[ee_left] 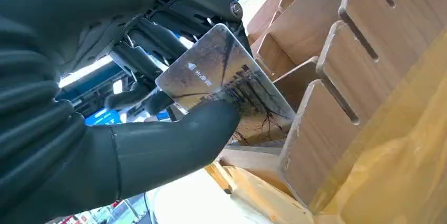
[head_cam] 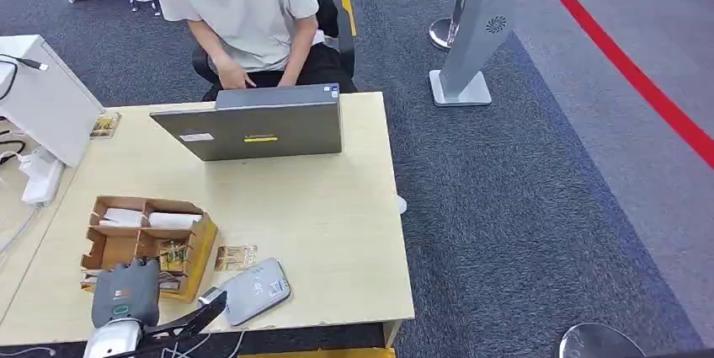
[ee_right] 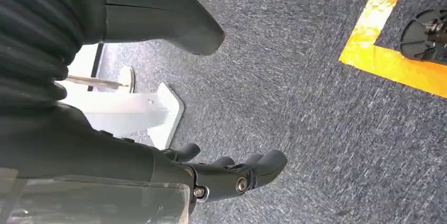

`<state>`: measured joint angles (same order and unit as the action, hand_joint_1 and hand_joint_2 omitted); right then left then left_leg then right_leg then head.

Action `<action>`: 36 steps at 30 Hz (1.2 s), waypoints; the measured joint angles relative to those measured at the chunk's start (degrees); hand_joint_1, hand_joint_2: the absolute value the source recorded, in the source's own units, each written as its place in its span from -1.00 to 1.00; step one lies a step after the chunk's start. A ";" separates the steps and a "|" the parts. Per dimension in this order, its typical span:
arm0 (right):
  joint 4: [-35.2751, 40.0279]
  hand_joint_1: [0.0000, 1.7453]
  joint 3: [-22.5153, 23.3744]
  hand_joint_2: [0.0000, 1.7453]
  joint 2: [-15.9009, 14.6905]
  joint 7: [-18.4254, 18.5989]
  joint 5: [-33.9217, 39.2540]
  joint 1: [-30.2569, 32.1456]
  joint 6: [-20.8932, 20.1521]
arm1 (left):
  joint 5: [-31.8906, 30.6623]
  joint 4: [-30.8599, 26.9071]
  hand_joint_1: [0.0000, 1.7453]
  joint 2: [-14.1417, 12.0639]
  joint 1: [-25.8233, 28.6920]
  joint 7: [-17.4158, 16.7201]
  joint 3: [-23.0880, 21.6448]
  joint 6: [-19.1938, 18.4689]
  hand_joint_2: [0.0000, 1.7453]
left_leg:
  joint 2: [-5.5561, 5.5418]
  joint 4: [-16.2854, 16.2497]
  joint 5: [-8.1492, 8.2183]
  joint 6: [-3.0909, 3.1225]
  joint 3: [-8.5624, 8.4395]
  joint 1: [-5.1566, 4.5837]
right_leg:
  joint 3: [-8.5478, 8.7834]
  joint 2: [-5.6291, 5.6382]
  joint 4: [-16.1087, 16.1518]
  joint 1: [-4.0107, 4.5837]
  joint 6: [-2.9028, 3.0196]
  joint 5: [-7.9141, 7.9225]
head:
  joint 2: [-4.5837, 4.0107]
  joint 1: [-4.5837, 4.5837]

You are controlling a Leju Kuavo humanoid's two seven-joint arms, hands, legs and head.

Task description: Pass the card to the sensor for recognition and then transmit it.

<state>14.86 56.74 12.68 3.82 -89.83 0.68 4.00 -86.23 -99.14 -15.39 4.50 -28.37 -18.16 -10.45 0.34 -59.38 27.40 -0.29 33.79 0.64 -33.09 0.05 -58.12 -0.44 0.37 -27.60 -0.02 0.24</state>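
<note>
Left wrist view: white characters too small to read mark the card (ee_left: 221,79) pinched in my left hand (ee_left: 158,129) beside the wooden organizer (ee_left: 337,87); my right hand (ee_right: 232,174) hangs empty, fingers apart.

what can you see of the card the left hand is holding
The card is a thin, flat rectangle with rounded corners and a glossy printed face: a pale grey upper part with a small white logo and characters, and a darker scene like bare branches lower down. The left hand pinches it, the thick grey thumb on its face and dark fingers behind. It is held tilted, its lower edge at the slots of the wooden organizer, near the table's front edge.
</note>
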 joint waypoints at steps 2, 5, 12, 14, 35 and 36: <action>0.00 -1.00 -0.11 1.00 0.00 -0.02 0.00 0.00 0.00 | 0.00 0.00 1.00 0.11 0.00 0.00 0.00 0.00 1.00 | 0.00 0.00 0.00 0.00 0.00 0.00 | 0.00 0.00 0.00 0.00 0.00 0.00 | 0.00 0.00; 0.00 -1.00 -0.28 1.00 0.00 -0.02 0.00 0.00 0.00 | 0.00 0.07 1.00 0.13 0.01 0.13 0.00 0.28 1.00 | 0.00 0.00 0.00 0.00 0.00 0.00 | 0.01 0.00 0.00 0.00 0.00 0.00 | 0.00 -0.02; 0.00 -1.00 -0.37 1.00 0.00 -0.07 0.00 0.02 0.00 | 0.00 0.20 1.00 0.09 -0.14 -0.44 0.00 2.40 1.00 | 0.00 0.00 0.00 0.00 -0.01 0.00 | 0.00 0.00 0.00 0.00 0.00 0.00 | 0.00 -0.02; 0.00 -1.00 -0.68 1.00 0.00 -0.07 0.00 0.04 0.00 | 0.00 0.17 1.00 -0.31 -0.87 -1.16 0.00 2.43 1.00 | -0.01 -0.01 -0.01 0.00 -0.01 0.00 | -0.02 0.00 0.00 0.00 0.00 0.01 | 0.02 0.00; -0.11 -1.00 -4.79 1.00 -0.74 -1.73 -0.02 0.15 -1.11 | 0.00 0.50 1.00 -6.75 -24.12 -2.03 1.53 -4.20 1.00 | -0.09 -0.02 -0.20 -0.01 0.04 0.00 | -0.06 -0.10 -0.01 0.01 0.09 0.15 | 0.00 0.00; -0.11 -1.00 -4.83 1.00 -0.79 -1.81 0.00 0.15 -1.16 | 0.00 0.74 1.00 -6.89 -24.56 -2.03 1.51 -4.22 1.00 | -0.07 -0.02 -0.20 -0.01 0.04 0.00 | -0.07 -0.09 -0.01 0.01 0.09 0.15 | 0.02 0.00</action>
<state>14.75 51.91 11.89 2.01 -89.83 0.83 2.84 -86.23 -98.40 -22.27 -20.06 -30.40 -16.66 -14.67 0.27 -59.39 27.20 -0.30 33.83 0.64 -33.16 -0.04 -58.13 -0.43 0.47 -27.45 0.00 0.24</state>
